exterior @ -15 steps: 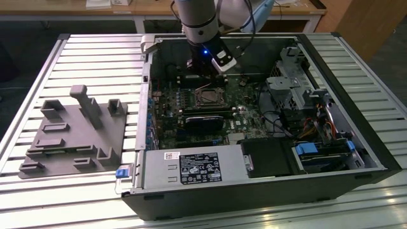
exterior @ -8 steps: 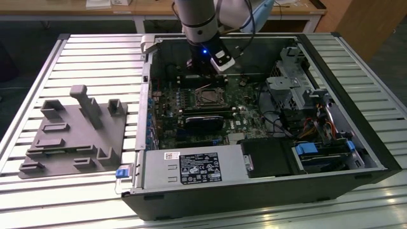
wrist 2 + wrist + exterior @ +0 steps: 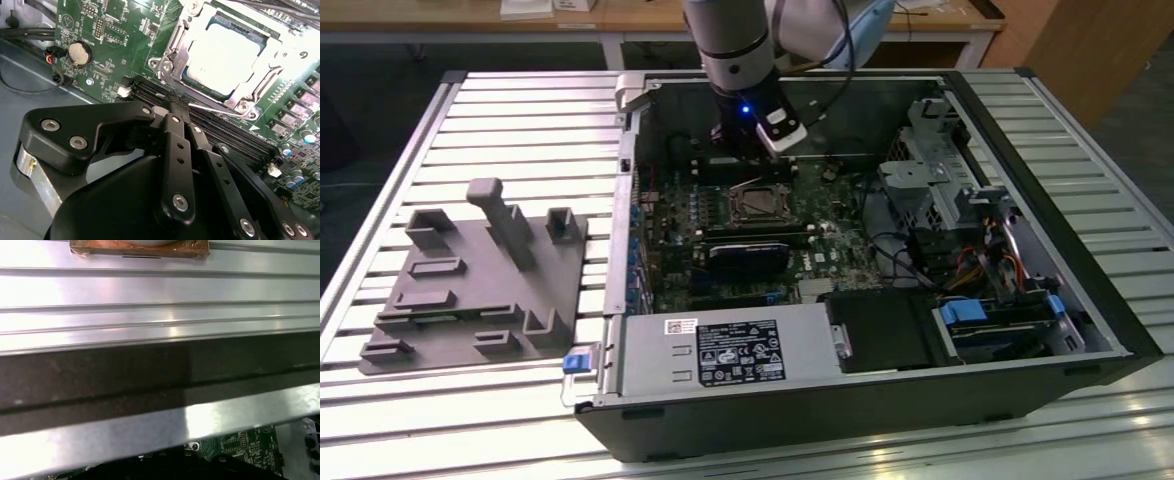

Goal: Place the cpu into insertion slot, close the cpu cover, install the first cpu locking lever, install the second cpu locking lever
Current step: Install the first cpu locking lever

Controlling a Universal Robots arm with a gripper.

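Since the cpu (image 3: 225, 52) already lies in the insertion slot (image 3: 754, 206) with the cpu cover (image 3: 175, 60) folded down over its edges, you are, by my reading, on the first locking lever (image 3: 210, 108). Your gripper (image 3: 172, 105) has its jaws pressed together, tips right against that thin wire; whether they nip it, I cannot tell. This step calls for a firm, steady push that will not slide off so slim a rod. Count one cpu, one slot, one cover, and one lever plainly seen.
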